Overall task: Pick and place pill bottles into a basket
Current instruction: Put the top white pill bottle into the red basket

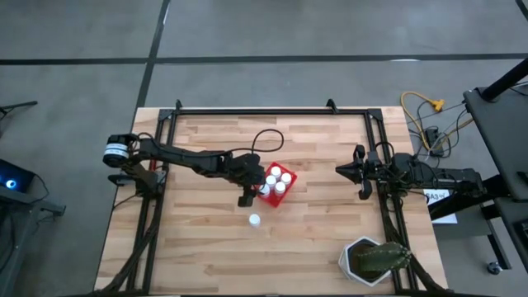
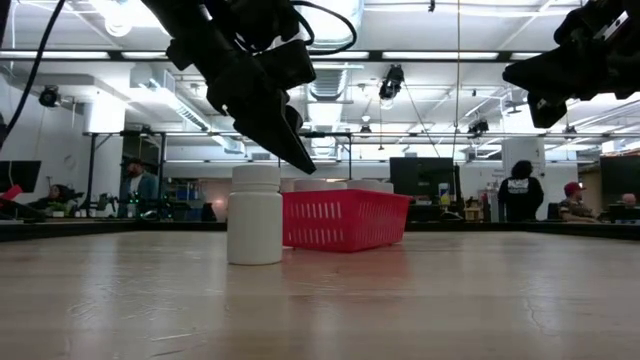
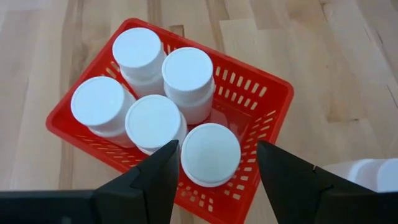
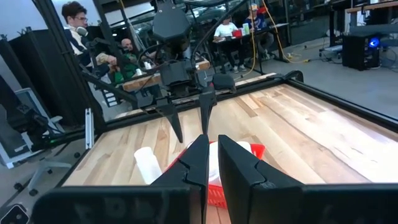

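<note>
The red basket (image 1: 288, 177) (image 3: 264, 102) sits near the table's middle and holds several white pill bottles (image 3: 155, 121), upright with their caps up. One more bottle (image 1: 255, 220) (image 2: 255, 215) stands alone on the wood, nearer the front edge. My left gripper (image 1: 252, 192) (image 3: 217, 158) hangs open above the basket's near-left part, slanting down. Its fingers stand either side of, and above, one bottle's cap (image 3: 210, 152) without touching it. My right gripper (image 1: 342, 171) (image 4: 211, 152) waits shut and level at the table's right side, holding nothing.
A white pot with a green plant (image 1: 373, 260) stands at the near right corner. Black frame rails (image 1: 272, 111) run along the far edge and both sides. Bare wood lies left of and in front of the basket. People sit beyond the table.
</note>
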{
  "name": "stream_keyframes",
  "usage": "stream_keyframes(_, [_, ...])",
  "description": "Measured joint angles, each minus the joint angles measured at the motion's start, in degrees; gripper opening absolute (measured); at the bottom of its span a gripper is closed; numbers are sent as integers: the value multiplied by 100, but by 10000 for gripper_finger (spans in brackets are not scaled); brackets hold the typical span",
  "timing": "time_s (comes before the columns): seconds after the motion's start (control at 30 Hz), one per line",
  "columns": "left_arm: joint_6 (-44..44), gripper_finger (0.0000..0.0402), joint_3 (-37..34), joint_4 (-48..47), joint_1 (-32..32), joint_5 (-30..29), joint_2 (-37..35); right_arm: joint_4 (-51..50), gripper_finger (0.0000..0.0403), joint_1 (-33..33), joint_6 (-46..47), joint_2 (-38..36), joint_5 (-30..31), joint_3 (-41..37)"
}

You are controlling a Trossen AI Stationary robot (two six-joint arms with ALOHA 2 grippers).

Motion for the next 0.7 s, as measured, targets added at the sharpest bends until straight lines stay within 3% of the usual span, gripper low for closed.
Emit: stream_keyframes(0.7, [2,196,68,20,0,33,286,0,27,0,7,0,2,0])
